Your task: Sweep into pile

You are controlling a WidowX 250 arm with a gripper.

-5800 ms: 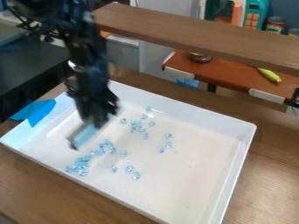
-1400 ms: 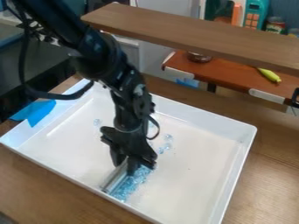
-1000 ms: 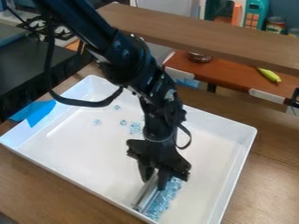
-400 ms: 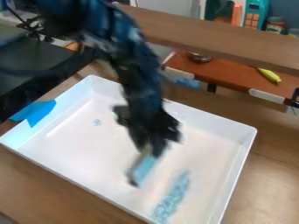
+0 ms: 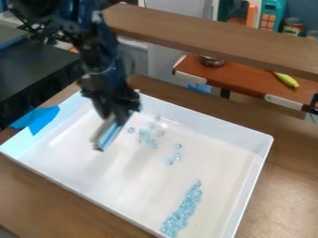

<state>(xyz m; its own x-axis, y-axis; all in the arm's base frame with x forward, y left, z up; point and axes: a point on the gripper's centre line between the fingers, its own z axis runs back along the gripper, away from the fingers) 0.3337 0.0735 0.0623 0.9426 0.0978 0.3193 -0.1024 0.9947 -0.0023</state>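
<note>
Over the left back part of the white tray (image 5: 241,181) hangs the gripper (image 5: 114,117), shut on a flat sweeping tool (image 5: 107,135) that tilts down toward the lower left. The tool seems raised above the tray floor. A long, narrow pile of light blue clear pieces (image 5: 182,210) lies near the front right of the tray. More loose pieces (image 5: 148,137) are scattered to the right of the tool, and a few pieces (image 5: 175,157) lie between them and the pile.
The tray has raised walls, with blue tape (image 5: 38,120) at its left corner. A wooden shelf bar (image 5: 211,39) crosses above the back. A black stove-like surface (image 5: 31,69) stands at the left.
Over the last second the gripper, with the tool, has lifted off the front pile and moved back and left. The pile stays at the front right.
</note>
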